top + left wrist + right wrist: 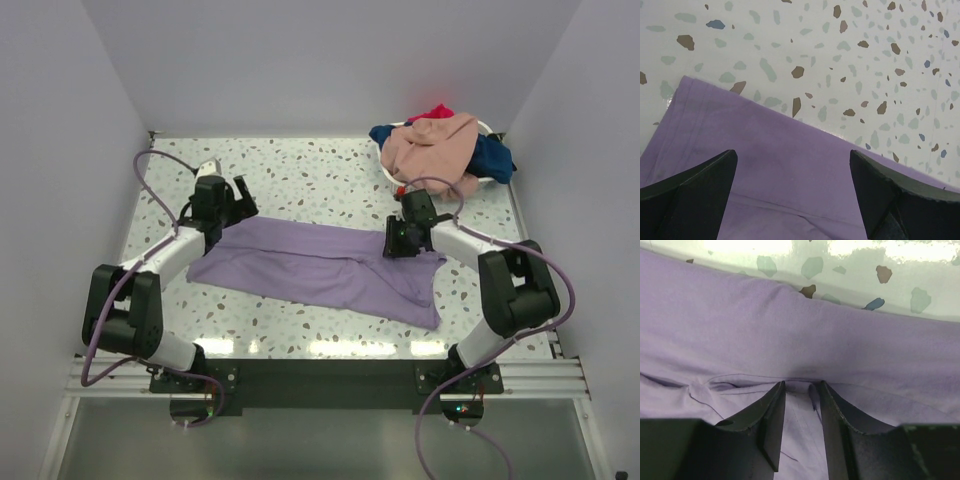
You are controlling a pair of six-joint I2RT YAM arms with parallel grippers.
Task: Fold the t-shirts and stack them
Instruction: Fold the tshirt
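Two arms reach forward from their bases, elbows bent outward and wrists tipped down toward the cloth. The right gripper [801, 402] stands narrow, its fingertips set into the lavender t-shirt [320, 265] with a small ridge of fabric between them; whether that ridge is truly clamped I cannot tell. Just ahead of those fingertips runs the shirt's far edge, with bare speckled table [300, 170] beyond. The left gripper [795, 195] is spread wide over the shirt's other end, nothing between its fingers. A hemmed edge runs slantwise just ahead of it, a corner lies off to its left, and open tabletop stretches ahead. Ahead and right of the right gripper sits a white basket [488, 128], heaped with peach-pink [435, 145], navy [495, 158] and red [435, 112] shirts.
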